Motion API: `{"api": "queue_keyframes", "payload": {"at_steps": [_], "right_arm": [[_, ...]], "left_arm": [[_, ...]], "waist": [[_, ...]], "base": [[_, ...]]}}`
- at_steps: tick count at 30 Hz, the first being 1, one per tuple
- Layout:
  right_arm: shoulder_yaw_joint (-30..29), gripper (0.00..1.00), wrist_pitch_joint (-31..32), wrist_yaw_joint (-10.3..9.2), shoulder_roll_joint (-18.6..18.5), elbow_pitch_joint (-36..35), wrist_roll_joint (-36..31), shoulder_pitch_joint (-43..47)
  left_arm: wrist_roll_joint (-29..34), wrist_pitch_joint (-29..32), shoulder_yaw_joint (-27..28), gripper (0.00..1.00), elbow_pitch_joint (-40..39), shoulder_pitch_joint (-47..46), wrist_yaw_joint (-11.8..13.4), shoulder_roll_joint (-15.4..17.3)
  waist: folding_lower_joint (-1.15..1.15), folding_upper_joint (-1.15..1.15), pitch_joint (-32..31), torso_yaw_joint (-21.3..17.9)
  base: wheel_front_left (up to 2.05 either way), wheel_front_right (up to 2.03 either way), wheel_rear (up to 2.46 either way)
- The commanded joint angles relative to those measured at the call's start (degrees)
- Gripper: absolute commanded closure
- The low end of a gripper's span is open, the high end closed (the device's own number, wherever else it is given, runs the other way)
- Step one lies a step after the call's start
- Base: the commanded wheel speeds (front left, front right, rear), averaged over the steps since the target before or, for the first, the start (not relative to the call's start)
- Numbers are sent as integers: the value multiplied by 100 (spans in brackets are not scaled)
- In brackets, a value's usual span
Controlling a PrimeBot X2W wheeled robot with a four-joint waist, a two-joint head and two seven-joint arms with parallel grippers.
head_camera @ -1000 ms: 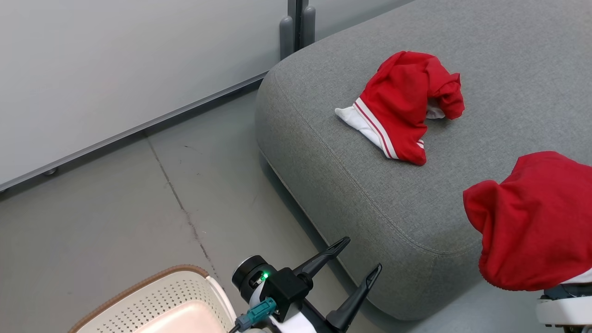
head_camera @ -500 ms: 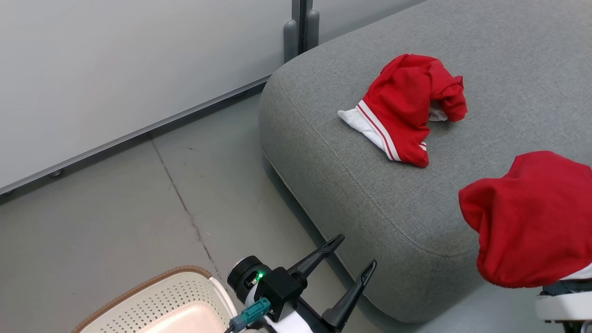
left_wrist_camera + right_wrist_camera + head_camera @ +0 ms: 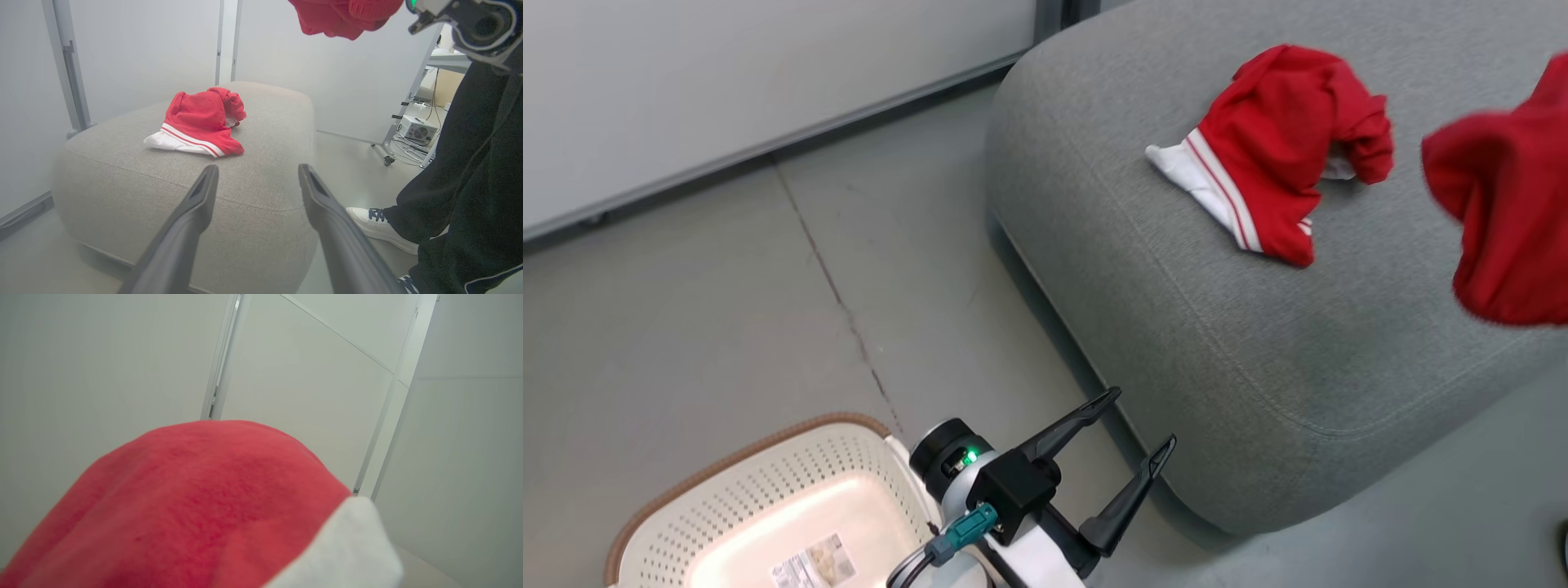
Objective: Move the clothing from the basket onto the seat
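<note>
Red garment (image 3: 1278, 155) already lying on grey seat (image 3: 1143, 327), well apart from basket (image 3: 866, 465) on floor (image 3: 727, 286). Second red garment (image 3: 1507, 212) hangs above seat, draped over right hand (image 3: 433, 16), clamped shut on it for carrying. Left hand (image 3: 1143, 418) spread wide, empty, beside basket.

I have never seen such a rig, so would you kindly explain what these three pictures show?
This is a wheeled robot with two arms, each ending in a two-fingered pincer. One picture looks down from its head; the other two come from wrist cameras looking along the fingers. On the grey seat lies one red garment. The left pincer stands open and empty near the white basket. The second red garment is bunched over the right pincer, which is shut on it, up in the air. The dark trouser leg in the left wrist view belongs to a person standing nearby.
</note>
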Motion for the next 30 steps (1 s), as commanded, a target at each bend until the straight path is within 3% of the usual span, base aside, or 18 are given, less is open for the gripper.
{"api": "queue_keyframes", "payload": {"at_steps": [1, 13, 20, 30], "right_arm": [[6, 100, -17, -1, -97, 17, 7, -213], [-32, 100, -16, -1, -1190, 822, 101, -2149], [-289, 100, -17, -1, -1701, 1828, 174, -3088], [70, 100, -17, -1, -1997, 3330, -36, -3710]], "left_arm": [[51, -2, -18, 0, 15, -149, -6, 59], [241, -2, -96, 0, 76, -899, -6, 205], [339, -2, -109, 0, -9, -1353, -6, 253], [433, -2, -150, 0, -77, -1553, -6, 144]], "waist": [[0, 0, 287, 188], [0, 0, 1388, 841], [0, 0, 2069, 1302], [0, 0, 2376, 1650]], "base": [[0, 0, 0], [0, 0, 0], [0, 0, 0], [0, 0, 0]]}}
